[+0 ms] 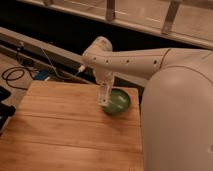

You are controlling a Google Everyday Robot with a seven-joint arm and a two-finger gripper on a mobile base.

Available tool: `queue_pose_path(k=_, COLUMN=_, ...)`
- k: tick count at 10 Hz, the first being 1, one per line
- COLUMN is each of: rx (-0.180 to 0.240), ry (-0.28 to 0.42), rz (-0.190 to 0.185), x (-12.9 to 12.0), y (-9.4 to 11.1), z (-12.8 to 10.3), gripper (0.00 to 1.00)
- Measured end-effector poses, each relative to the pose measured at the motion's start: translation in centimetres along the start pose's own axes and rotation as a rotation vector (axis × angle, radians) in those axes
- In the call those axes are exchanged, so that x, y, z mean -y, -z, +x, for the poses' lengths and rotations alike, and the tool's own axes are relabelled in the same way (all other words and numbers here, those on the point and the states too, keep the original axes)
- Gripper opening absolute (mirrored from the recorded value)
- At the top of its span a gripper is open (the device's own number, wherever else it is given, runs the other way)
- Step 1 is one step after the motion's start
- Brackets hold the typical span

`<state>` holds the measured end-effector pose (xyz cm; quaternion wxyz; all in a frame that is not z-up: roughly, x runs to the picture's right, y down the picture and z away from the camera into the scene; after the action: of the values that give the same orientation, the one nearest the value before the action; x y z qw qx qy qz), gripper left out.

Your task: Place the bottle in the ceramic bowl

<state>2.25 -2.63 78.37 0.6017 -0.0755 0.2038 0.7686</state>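
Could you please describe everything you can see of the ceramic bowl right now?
The ceramic bowl is small, round and glossy green, paler inside. It sits upright near the far right edge of the wooden table. The hand holds the whitish bottle upright at its left rim, partly hiding it; contact cannot be told.

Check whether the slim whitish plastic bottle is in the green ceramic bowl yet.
Not yet: the slim whitish plastic bottle hangs upright in the gripper, at the left rim of the green ceramic bowl.

The arm is smooth off-white plastic, thick and rounded, with a row of small dark holes (screws, perhaps); the gripper below is pale.
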Motion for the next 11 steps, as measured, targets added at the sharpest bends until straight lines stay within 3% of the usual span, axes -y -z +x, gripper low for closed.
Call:
queue_pose_path(k=3, rx=-0.049, ry=-0.092, rz=-0.044, x=2.6, y=-1.8, z=0.4, gripper=0.00)
queue_pose_path(k=5, rx=-0.087, ry=-0.165, rz=-0.095, x=4.8, y=-3.8, z=0.4, gripper=0.00)
queue_pose_path(k=9, rx=-0.160, ry=-0.181, rz=-0.130, x=5.4, y=-7.2, z=-0.2, gripper=0.00)
queue_pose_path(k=11, rx=-0.187, ry=-0.148, rz=-0.129, x=3.9, y=-8.2, z=0.0, gripper=0.03)
